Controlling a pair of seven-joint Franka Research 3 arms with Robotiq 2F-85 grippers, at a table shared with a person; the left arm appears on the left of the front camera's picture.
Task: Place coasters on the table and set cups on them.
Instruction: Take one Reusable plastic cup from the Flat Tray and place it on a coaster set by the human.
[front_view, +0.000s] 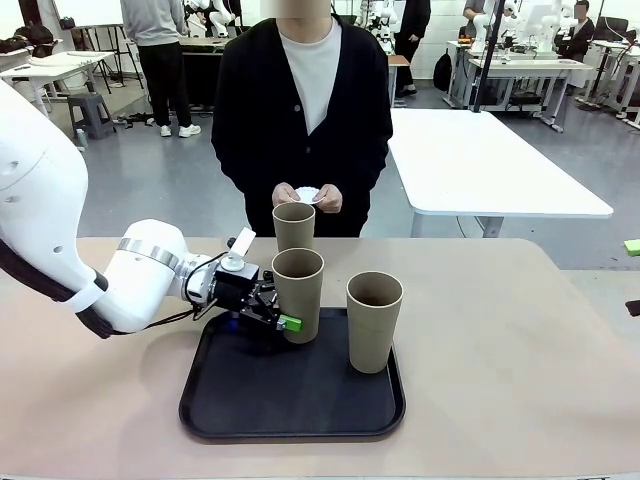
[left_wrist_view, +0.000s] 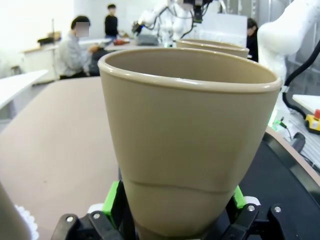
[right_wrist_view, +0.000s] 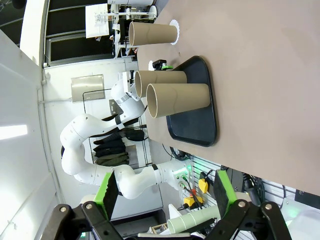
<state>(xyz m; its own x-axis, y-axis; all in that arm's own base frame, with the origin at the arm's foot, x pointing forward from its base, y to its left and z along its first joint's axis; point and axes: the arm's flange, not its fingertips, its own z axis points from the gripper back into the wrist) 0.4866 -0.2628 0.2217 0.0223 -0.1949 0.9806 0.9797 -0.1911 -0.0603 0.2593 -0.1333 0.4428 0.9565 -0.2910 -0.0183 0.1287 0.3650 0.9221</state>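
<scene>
On tray (front_view: 260, 400), cup (front_view: 298, 290) upright, rim up, within spread left tool (left_wrist_view: 176, 207).

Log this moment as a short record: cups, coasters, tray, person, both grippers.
far cup: upright on the table, on a coaster
middle cup: on the black tray
right cup: on the tray, free
left gripper: jaws open around the middle cup's base
right gripper: jaws open, empty
person's hands: holding another coaster
</scene>
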